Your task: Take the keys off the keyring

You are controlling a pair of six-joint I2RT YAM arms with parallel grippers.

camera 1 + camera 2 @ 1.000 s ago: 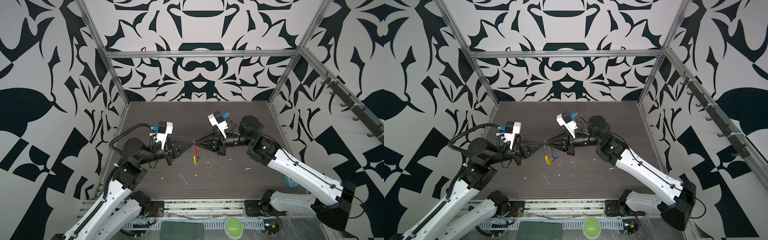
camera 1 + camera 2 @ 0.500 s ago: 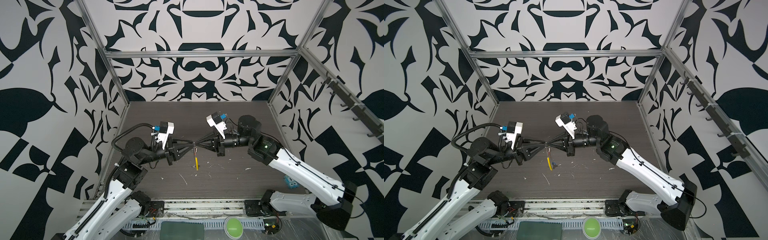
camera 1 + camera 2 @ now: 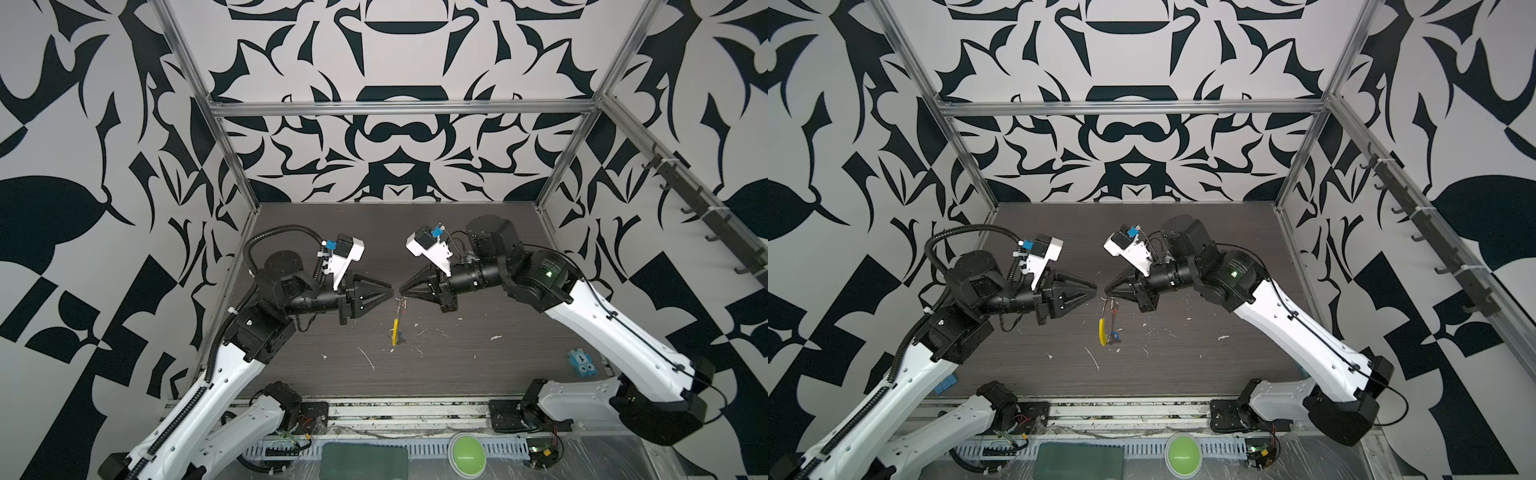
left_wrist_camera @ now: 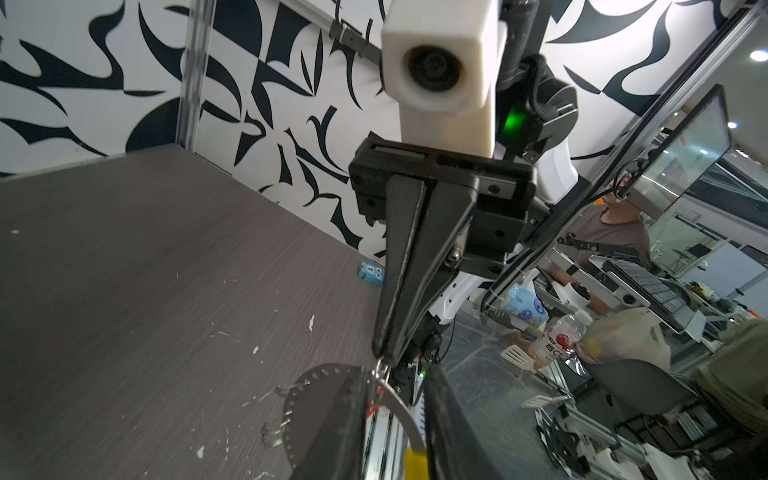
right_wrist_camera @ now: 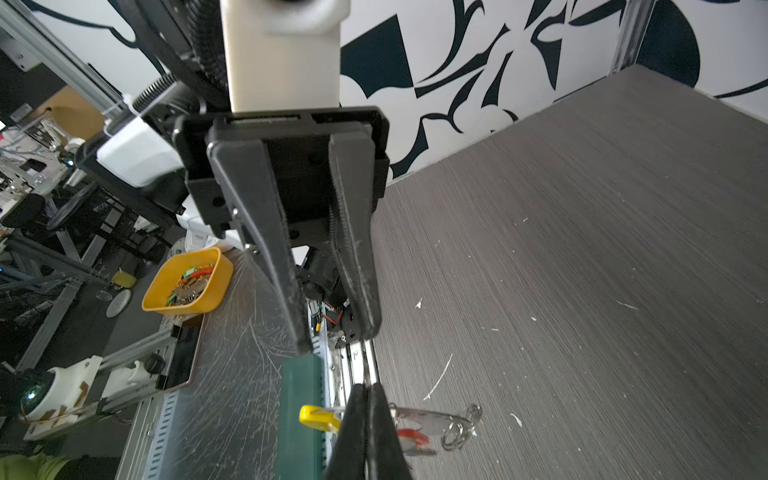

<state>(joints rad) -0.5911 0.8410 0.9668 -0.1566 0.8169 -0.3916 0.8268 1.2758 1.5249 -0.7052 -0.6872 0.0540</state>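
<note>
The keyring (image 4: 400, 409) hangs in the air over the middle of the table (image 3: 457, 353), pinched at its top by the right gripper (image 3: 401, 289). Its loop drops below the fingertips towards the near edge. The yellow sleeve (image 3: 1101, 330) covers the lower stretch of the wire. Whether the lowest part touches the table cannot be told. The red-headed key (image 5: 409, 436) hangs on the ring just beside the right gripper's closed fingers, with small silver rings next to it. The blue-headed key (image 3: 1114, 333) shows as a small blue spot just beside the sleeve's lower end.

The only mark that can be read is a black "1" on the light-blue block (image 3: 581, 362), which lies on the table near the right arm's base, well apart from the ring. A bottle and a blue packet outside the cell carry labels too small to read.

The right gripper is clamped on the keyring wire, its jaws pressed together. The left gripper (image 3: 390, 291) points straight at it, tip to tip, with only a small gap between the two. The right wrist view shows the left jaws standing apart with nothing between them.

Both arms rise from mounts at the near edge. Their white forearms lean inward, and their wrists lie roughly level above the table. A yellow bin (image 5: 187, 282) sits outside the cell.
</note>
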